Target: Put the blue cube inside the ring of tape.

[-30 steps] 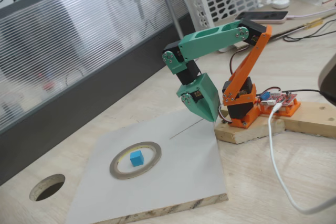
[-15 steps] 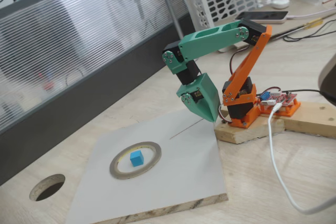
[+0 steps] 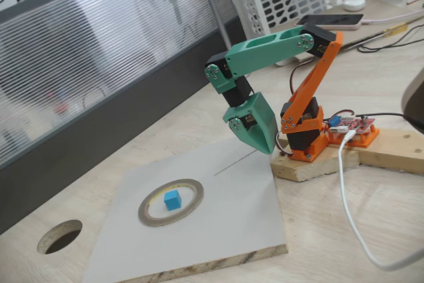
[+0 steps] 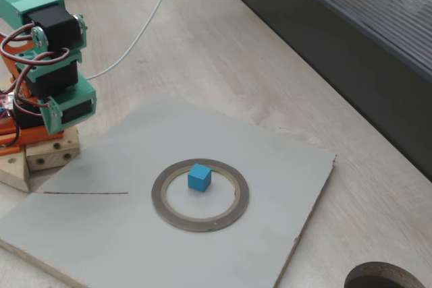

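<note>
- the round hole (image 3: 59, 236) in the wooden surface (image 3: 371, 217) is sitting apart at the left, no part of the job.
- the blue cube (image 3: 172, 199) is resting inside the ring of tape (image 3: 171, 202) on the grey board (image 3: 232, 223), clear of the rim, so the placing is looking done.
- the pincer (image 3: 265, 142) is hanging folded near the arm's base, gripping nothing; whether a gap is showing between its jaws i cannot tell, and in the other fixed view its tip is being cut off.

Gripper (image 4: 64, 109) fingertips hidden behind own body; round table hole (image 4: 378, 277) (bottom right) cut by edge.
</note>
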